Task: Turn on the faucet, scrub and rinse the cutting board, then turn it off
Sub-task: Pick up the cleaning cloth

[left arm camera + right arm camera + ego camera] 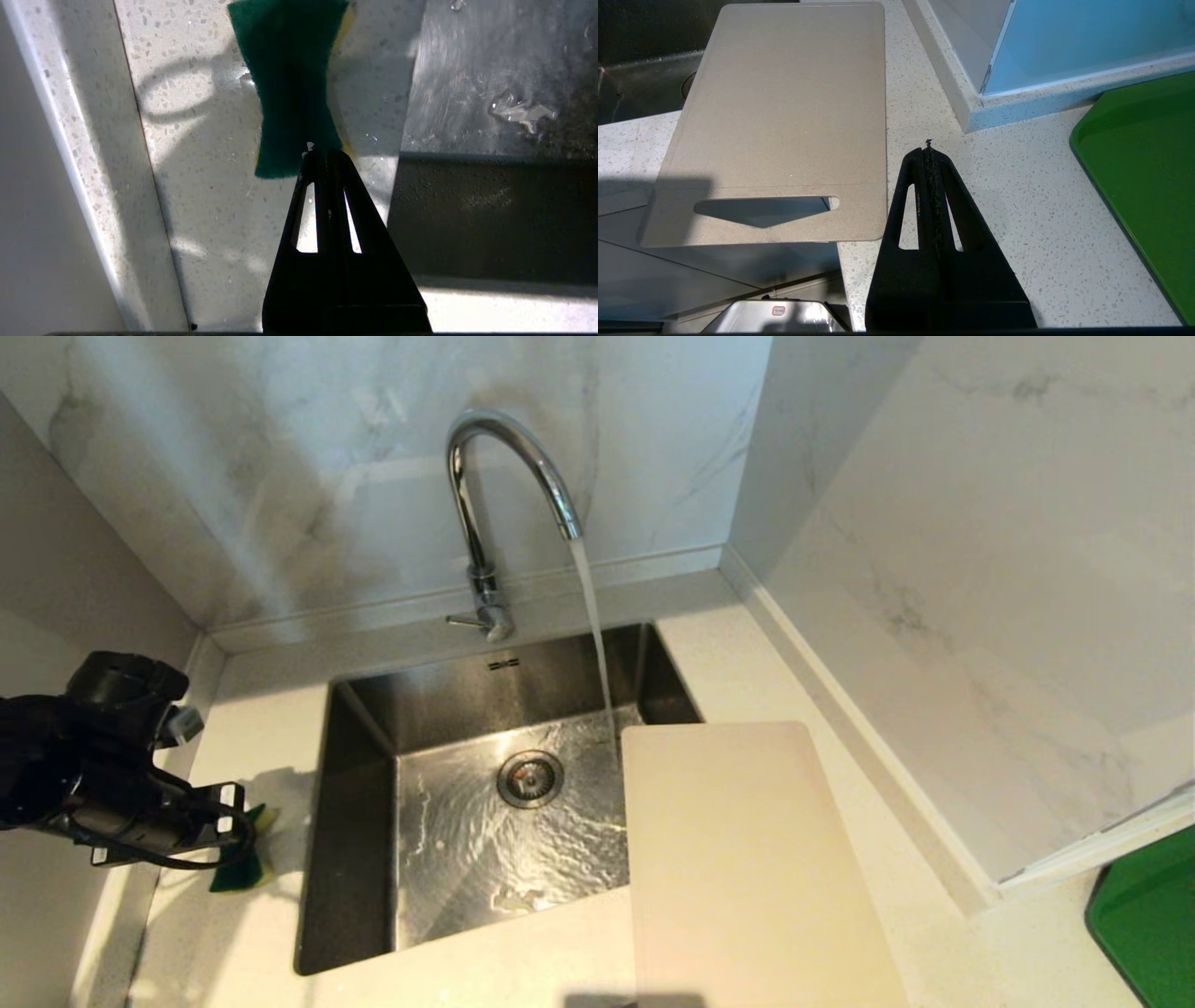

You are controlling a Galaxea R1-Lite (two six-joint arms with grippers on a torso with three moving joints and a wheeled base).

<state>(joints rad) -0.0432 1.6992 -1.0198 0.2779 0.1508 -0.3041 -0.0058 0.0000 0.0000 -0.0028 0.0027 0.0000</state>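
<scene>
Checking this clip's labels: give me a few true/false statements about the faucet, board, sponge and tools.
1. Water runs from the faucet into the sink. True.
2. The cutting board lies flat inside the basin. False: it rests on the counter, one corner over the sink.
3. The left tool is open around the sponge. False: it is shut, above the sponge.
4. The right tool is shut, beside the board. True.

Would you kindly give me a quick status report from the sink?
Left gripper shut, empty, over green sponge; right gripper shut, parked. Chrome gooseneck faucet running. Cream plastic cutting board dry beside sink. Nothing blocking.
</scene>
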